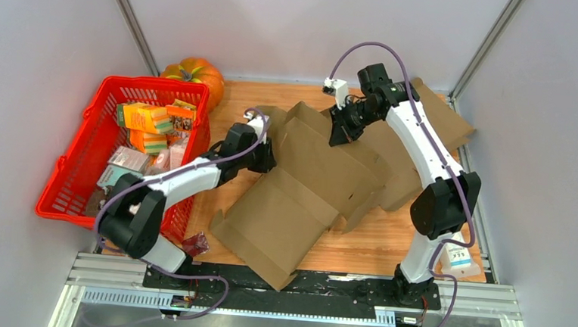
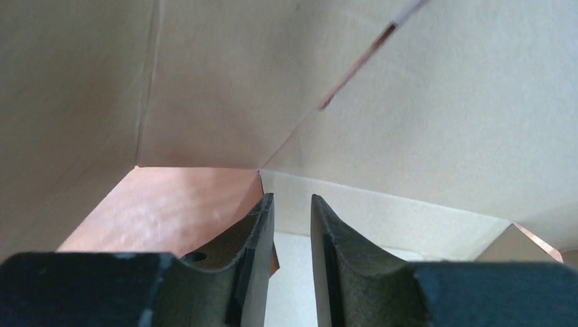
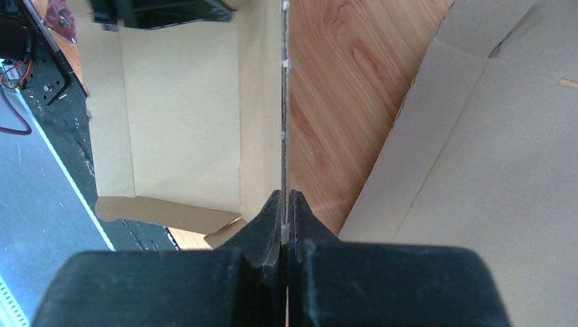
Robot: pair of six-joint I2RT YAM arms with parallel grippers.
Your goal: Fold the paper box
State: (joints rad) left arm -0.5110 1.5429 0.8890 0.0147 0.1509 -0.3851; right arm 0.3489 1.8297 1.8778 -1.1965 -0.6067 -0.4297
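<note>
The paper box (image 1: 307, 187) is a brown cardboard blank lying mostly flat on the wooden table (image 1: 372, 244), with its far panels raised. My right gripper (image 1: 338, 136) is shut on the thin edge of an upright flap (image 3: 284, 102), which runs straight up from between its jaws (image 3: 285, 204). My left gripper (image 1: 271, 156) sits at the box's left side, in front of a raised panel (image 2: 409, 102). Its jaws stand a little apart with nothing between them (image 2: 292, 208). The fingertips (image 2: 262, 225) are close to the cardboard fold ahead.
A red basket (image 1: 81, 158) filled with packaged goods stands at the left, with an orange pumpkin (image 1: 197, 74) behind it. More flat cardboard (image 1: 440, 120) lies at the back right under the right arm. A small white carton (image 1: 458, 259) and a red packet (image 1: 195, 243) lie near the arm bases.
</note>
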